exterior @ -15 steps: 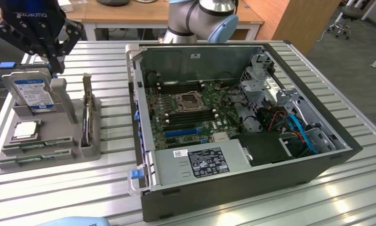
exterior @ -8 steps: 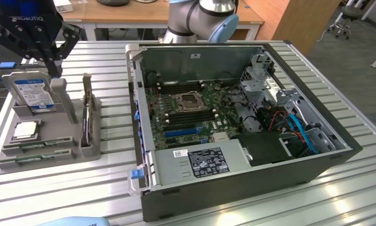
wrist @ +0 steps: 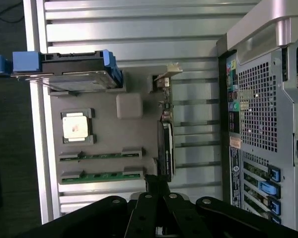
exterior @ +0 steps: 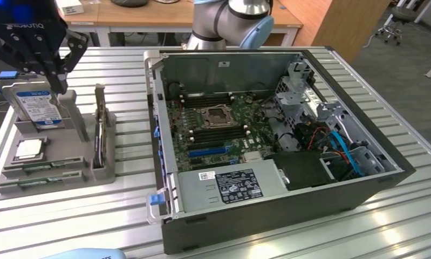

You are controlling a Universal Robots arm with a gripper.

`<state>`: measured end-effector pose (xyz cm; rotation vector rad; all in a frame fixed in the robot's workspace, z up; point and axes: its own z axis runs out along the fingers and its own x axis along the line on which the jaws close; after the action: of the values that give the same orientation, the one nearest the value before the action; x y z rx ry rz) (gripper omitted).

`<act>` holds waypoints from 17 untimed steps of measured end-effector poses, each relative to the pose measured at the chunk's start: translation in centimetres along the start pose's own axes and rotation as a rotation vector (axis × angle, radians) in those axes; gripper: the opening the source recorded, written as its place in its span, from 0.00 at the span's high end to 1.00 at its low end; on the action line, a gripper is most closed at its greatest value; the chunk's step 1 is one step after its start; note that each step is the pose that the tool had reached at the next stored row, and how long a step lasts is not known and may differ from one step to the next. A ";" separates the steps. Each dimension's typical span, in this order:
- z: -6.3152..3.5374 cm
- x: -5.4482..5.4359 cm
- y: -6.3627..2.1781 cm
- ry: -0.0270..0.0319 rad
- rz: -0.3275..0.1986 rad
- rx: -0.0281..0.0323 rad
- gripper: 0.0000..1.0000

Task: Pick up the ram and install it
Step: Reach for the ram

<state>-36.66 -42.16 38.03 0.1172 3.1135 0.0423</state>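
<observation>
At the exterior view's left, the tool (exterior: 58, 85) hangs above the grey holder (exterior: 93, 172), over its far end, fingers pressed together with nothing between them; it is well clear of every part, probably so the wrist camera takes in the whole holder. The holder gives each part its own recess on the surface (exterior: 71, 216), which likely fixes where each can be gripped. At its far end a hard drive (exterior: 35, 105) stands upright, and a processor (exterior: 29, 148) lies flat in the middle. The ram (exterior: 42, 166) is at the holder's near end: two green sticks on edge in parallel grooves, untouched, their upper edges free to be pinched. To the holder's right in the exterior view, the computer case (exterior: 273, 216) lies open, its motherboard (exterior: 215, 129) facing up.
</observation>
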 end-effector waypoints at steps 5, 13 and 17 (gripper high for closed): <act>-0.02 0.1 -0.88 -0.0001 0.000 0.0004 0.90; 0.00 0.7 -1.48 -0.0002 0.000 0.0007 0.90; 0.11 1.9 -1.57 -0.0002 0.000 0.0007 0.90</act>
<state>-38.69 -43.57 37.82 0.1172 3.1134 0.0412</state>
